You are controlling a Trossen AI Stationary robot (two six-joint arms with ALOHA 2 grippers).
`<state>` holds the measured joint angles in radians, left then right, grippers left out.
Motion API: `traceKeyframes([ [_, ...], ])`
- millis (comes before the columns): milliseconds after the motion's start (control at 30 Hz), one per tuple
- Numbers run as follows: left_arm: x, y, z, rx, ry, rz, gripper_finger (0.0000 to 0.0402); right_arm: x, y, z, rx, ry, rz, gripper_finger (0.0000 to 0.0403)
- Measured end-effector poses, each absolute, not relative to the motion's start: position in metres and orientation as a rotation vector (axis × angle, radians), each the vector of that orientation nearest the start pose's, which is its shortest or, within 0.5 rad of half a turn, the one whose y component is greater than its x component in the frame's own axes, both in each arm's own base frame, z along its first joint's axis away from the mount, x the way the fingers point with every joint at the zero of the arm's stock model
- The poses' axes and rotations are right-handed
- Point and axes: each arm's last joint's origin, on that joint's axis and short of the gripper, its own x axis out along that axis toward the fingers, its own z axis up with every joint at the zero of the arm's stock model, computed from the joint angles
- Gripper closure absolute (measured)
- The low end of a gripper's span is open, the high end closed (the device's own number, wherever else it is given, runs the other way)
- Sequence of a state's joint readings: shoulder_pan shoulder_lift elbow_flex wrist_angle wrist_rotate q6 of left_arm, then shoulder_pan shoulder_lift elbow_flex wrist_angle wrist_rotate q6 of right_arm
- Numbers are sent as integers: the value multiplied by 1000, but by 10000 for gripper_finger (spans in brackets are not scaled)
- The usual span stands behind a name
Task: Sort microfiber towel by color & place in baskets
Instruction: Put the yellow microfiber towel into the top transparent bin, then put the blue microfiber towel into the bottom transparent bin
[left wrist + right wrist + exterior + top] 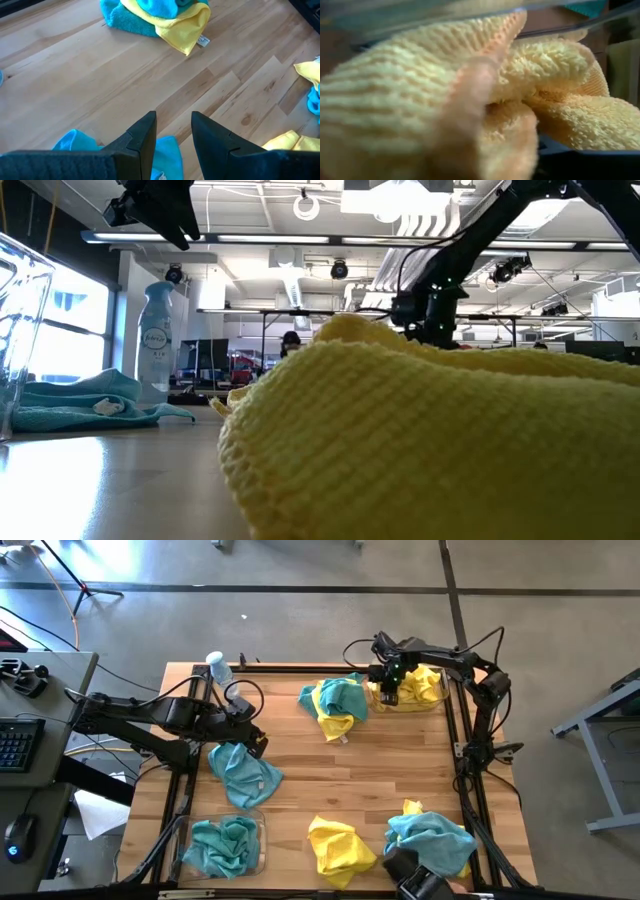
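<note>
Here, the right gripper (388,692) sits over yellow towels (420,687) in 1 basket (437,705), finger state unclear; left gripper (172,131) hovers empty, fingers apart.

2 baskets (225,845) (412,690) at opposite table (400,770) corners, loose towel heaps (336,706) between.

Parted left claw (172,137) above teal towel (165,155)

Grey concrete floor (300,620), desk with keyboard (18,745), bright windows (60,330) — perhaps ceiling strip lights.
</note>
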<state>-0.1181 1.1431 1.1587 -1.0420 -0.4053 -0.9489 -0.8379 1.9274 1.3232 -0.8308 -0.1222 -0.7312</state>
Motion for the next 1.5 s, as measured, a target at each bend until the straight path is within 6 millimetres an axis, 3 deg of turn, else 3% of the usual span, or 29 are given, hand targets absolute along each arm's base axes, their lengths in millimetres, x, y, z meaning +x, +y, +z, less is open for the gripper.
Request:
traceKeyframes([
  [200,203,-13,327,-597,776,696,291,244,-266,172,78,1410,-97,288],
  [433,203,-13,327,-597,778,695,291,244,-271,206,107,1435,-154,243],
  [800,203,-13,327,-602,783,689,291,238,-270,254,173,1413,-262,238],
  [967,203,-13,327,-601,785,690,291,224,-260,282,208,1379,-385,243],
  [1100,203,-13,326,-600,786,690,291,206,-240,308,269,1273,-458,284],
  [1233,203,-13,327,-581,792,681,291,192,-200,321,327,1208,-511,356],
  [1333,203,-13,326,-544,804,663,291,188,-163,317,362,1172,-505,395],
  [1500,203,-13,326,-484,823,635,291,178,-101,297,524,1092,-539,380],
])
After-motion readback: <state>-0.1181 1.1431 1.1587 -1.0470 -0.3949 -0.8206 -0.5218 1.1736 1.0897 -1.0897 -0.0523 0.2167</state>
